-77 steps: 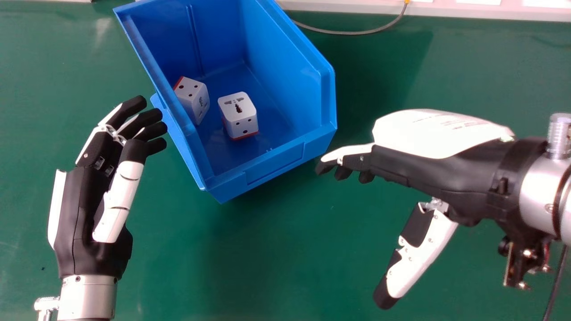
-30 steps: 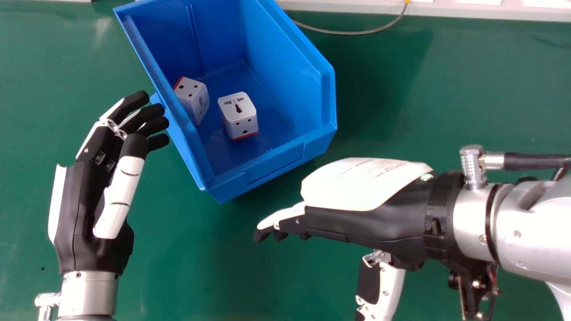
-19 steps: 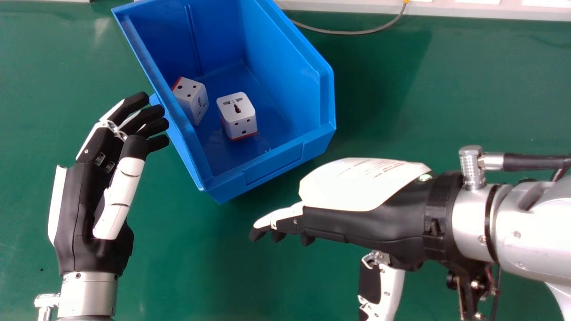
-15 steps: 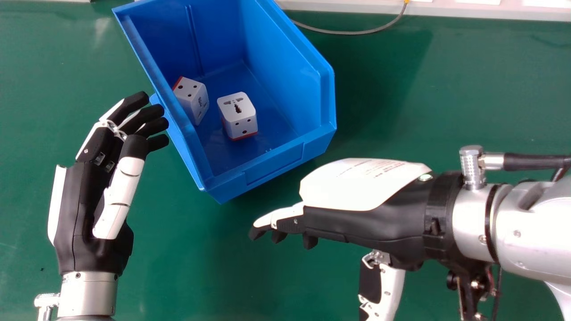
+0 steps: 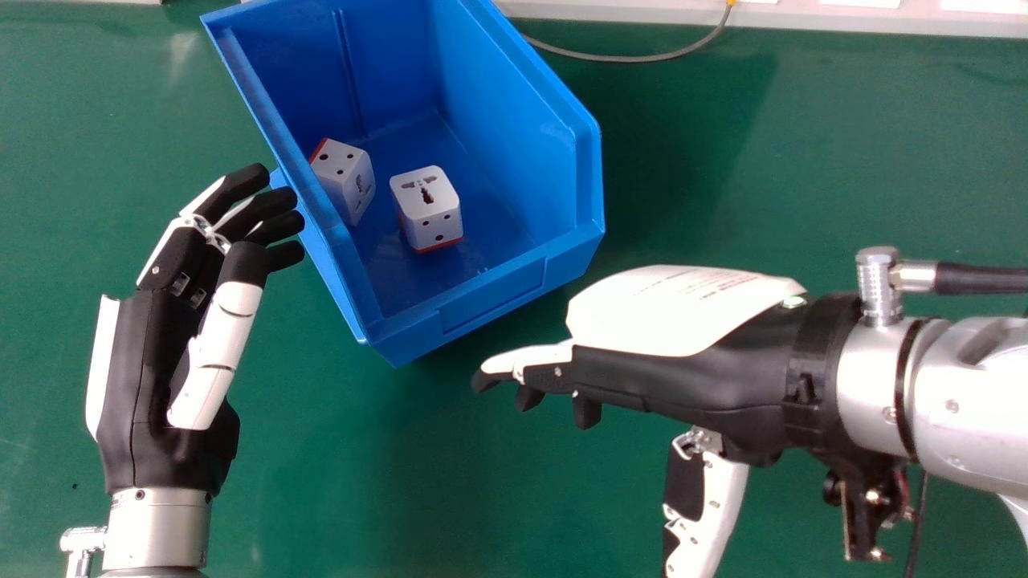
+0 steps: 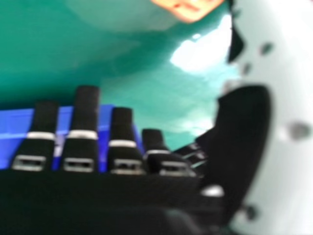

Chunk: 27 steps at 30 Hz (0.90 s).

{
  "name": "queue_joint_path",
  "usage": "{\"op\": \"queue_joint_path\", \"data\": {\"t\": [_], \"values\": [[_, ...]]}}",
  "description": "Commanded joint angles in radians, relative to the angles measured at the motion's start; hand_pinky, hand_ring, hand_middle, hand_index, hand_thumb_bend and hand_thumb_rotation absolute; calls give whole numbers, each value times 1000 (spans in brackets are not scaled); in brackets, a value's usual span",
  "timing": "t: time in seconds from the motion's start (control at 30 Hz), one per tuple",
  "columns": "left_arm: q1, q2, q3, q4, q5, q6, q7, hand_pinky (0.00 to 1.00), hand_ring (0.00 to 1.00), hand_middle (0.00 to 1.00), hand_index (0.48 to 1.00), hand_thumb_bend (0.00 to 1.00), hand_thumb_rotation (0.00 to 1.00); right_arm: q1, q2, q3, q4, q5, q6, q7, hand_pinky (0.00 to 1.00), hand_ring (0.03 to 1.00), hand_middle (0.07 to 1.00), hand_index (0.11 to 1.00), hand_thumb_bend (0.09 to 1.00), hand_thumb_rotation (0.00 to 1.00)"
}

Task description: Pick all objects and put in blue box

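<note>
My left hand [image 5: 169,337] is beside the blue box's left wall in the head view, fingers relaxed and holding nothing. My right hand [image 5: 683,369] is over the table to the lower right of the box, palm down, fingers extended and thumb apart. In the right hand view, fingers of the right hand [image 6: 83,117] stand before the blue box [image 6: 14,125]. Inside the blue box [image 5: 494,293] are two white cube-shaped adapters with red bases: one adapter [image 5: 426,201] upright near the middle, another adapter [image 5: 345,172] tilted by the left wall.
In the right hand view an orange object [image 6: 188,7] lies on the green surface. A grey cable [image 5: 634,58] curves along the far edge of the green table [image 5: 843,160], beside a pale strip [image 5: 803,18]. The right forearm spans the right side.
From 2.6 s to 1.0 s ago my right hand moved left and nearer the table's front; since half a second ago it has shifted slightly right and farther forward. Left hand and adapters look nearly unchanged.
</note>
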<state>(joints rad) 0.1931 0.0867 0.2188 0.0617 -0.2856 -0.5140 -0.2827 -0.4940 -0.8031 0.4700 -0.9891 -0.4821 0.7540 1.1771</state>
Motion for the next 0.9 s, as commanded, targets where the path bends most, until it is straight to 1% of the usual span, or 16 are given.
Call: {"op": "queue_joint_path", "data": {"t": [0.0,0.07,0.1,0.17,0.27,0.33,0.4,0.47,0.6,0.67,0.7,0.83,0.87], "values": [[7,4,2,-22,-7,-14,-6,745,763,771,780,699,629,-2,-13,-30,-40,-11,5,-17,762,736,850,930,779,41],[11,5,1,-25,-6,-17,-10,744,761,770,779,699,628,9,-17,-35,-46,-17,9,-27,760,748,852,940,793,61],[13,5,2,-25,-10,-17,-13,744,761,770,779,699,628,10,-20,-33,-48,-21,12,-28,760,748,852,940,793,61],[19,4,2,-28,-18,-10,-16,744,762,771,781,702,626,13,-26,-29,-52,-27,18,-31,759,757,851,944,808,81],[27,3,2,-33,-21,-11,-18,744,762,771,781,702,626,22,-30,-28,-58,-30,20,-36,759,757,851,944,808,81],[33,2,2,-39,-28,-8,-22,748,765,774,782,697,623,31,-31,-29,-58,-34,14,-40,758,764,850,947,820,100],[38,1,1,-46,-30,-5,-22,748,765,774,782,697,623,37,-31,-29,-58,-39,8,-41,758,764,850,947,820,100],[40,2,1,-46,-30,-8,-22,749,766,775,782,697,619,43,-30,-31,-58,-45,0,-43,757,769,849,948,827,118],[50,-2,1,-58,-29,-6,-15,749,767,776,782,698,617,49,-23,-31,-58,-57,-13,-33,752,771,847,947,834,135],[54,-1,0,-66,-36,2,-17,749,767,776,782,698,617,51,-20,-33,-58,-60,-14,-29,752,771,847,947,834,135],[55,-1,-1,-69,-37,3,-18,752,770,777,783,703,615,52,-20,-33,-58,-62,-16,-28,748,774,846,947,841,150],[56,0,0,-70,-33,3,-17,752,770,777,783,703,615,58,-15,-37,-58,-67,-21,-29,748,774,846,947,841,150],[56,-1,0,-73,-32,6,-15,752,770,777,783,703,615,58,-12,-36,-58,-67,-20,-29,748,774,846,947,841,150]]}}
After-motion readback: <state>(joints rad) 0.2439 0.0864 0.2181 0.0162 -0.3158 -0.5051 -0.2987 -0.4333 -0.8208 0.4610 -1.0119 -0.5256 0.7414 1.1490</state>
